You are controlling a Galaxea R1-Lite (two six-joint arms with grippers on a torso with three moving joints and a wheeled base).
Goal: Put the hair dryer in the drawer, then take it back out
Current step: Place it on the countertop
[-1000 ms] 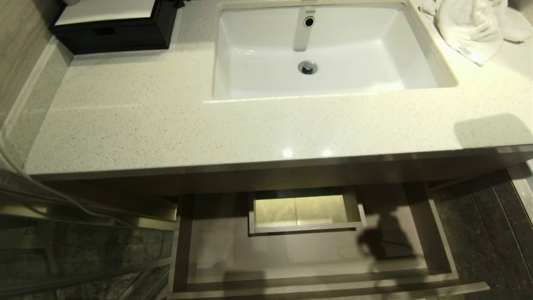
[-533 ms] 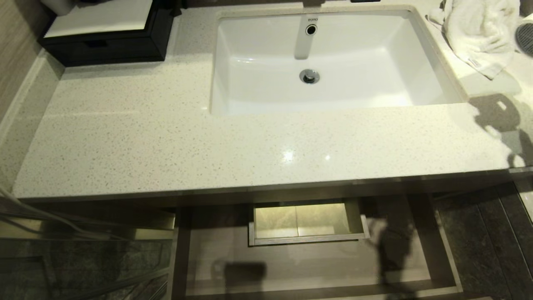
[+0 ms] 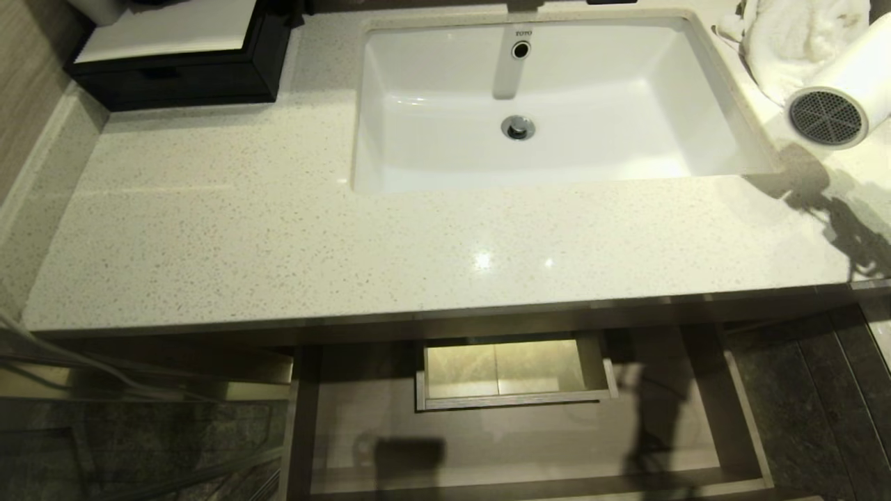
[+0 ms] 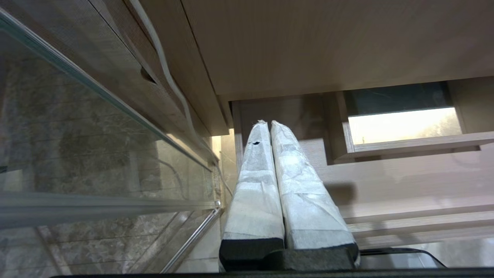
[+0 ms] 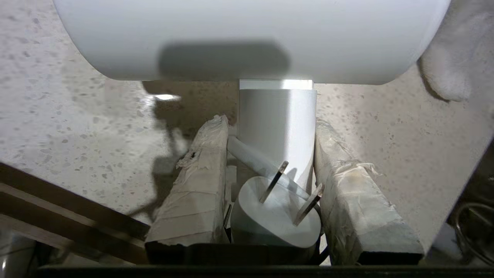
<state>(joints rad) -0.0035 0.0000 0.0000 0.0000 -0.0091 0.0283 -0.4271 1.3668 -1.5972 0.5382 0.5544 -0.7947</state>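
Head view: "TOTO" on sink [image 3: 445, 149]; hair dryer [image 3: 842, 94] shows no label from here.

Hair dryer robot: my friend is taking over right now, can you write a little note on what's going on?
Right gripper: shut on the hair dryer by its handle, plug tucked between the fingers, held over the counter beside the towel.
Left gripper: shut, empty, parked low by the drawer.
Drawer: open, no dryer inside.
Whether the dryer has been in already cannot be told.
Left: if not, put it in, then take it out.
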